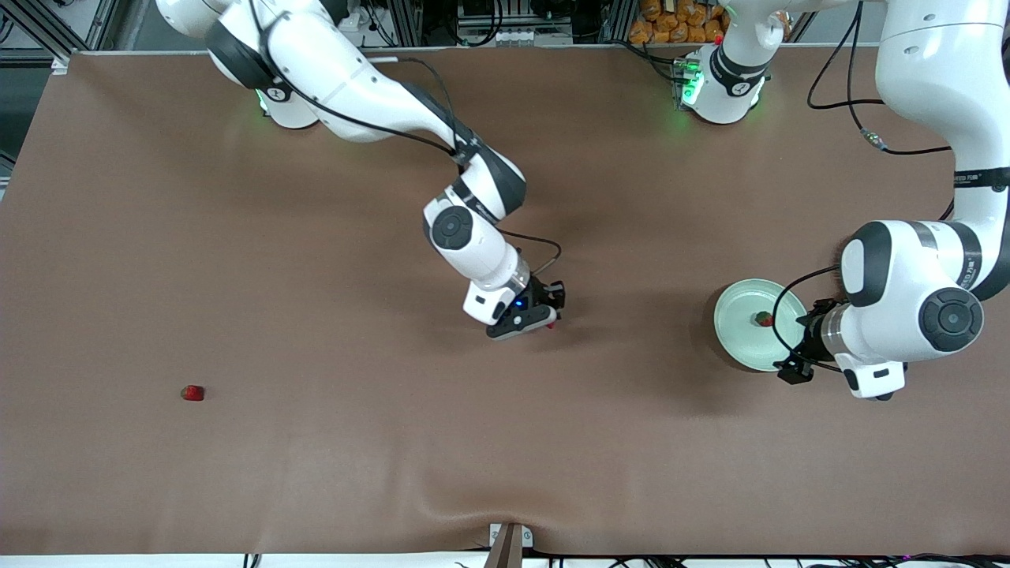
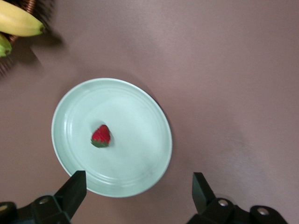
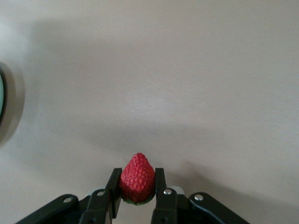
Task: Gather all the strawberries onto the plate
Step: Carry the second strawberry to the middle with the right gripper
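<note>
The right arm reaches out from its base, elbow bent, wrist angled down over the middle of the table (image 1: 316, 260). The right gripper (image 1: 548, 314) is clamped on a strawberry (image 3: 137, 179), red tip pointing out past the fingertips (image 3: 113, 186), green cap tucked back between them, long axis in line with the fingers. The left arm folds down at its end of the table, its wrist tipped over the edge of the plate (image 2: 140, 116). The left gripper (image 2: 138, 191) is spread wide and holds nothing. Under it, a second berry (image 2: 101, 136) lies in the plate, just off the middle, cap toward the fingers, tip away. A third berry (image 1: 192, 392) lies alone toward the right arm's end, well apart from both grippers.
</note>
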Robot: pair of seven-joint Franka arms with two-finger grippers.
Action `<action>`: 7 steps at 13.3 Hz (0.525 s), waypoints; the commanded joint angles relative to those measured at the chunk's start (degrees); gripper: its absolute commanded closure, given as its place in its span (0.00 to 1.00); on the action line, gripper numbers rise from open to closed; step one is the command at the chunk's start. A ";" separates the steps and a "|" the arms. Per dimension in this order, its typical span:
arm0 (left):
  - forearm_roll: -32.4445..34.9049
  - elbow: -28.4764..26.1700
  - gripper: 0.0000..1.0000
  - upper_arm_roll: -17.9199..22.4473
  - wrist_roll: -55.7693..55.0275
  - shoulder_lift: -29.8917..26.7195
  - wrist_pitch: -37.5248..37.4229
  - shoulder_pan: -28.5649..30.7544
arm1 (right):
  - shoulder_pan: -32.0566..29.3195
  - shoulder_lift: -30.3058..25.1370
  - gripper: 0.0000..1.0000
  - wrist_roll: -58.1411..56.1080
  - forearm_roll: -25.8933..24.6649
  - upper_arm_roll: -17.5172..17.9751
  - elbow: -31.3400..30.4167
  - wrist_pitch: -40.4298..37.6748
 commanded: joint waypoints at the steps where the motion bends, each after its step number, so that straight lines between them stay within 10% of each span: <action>1: 0.45 1.71 0.00 -0.75 -2.99 -0.32 -1.09 -1.22 | 2.73 6.71 0.88 -0.40 0.39 -0.88 7.89 3.06; 3: 0.45 1.80 0.00 -1.54 -3.78 -0.32 -1.09 -1.65 | 3.87 8.39 0.72 -0.40 0.30 -1.31 8.87 3.42; 5: 0.72 1.88 0.00 -1.54 -4.93 -0.31 -1.09 -1.66 | 4.76 8.66 0.04 -0.31 0.22 -2.45 8.70 4.30; 7: 0.89 1.88 0.00 -1.63 -5.02 -0.05 -1.09 -1.92 | 4.67 7.96 0.00 -0.31 -0.13 -2.63 8.26 4.39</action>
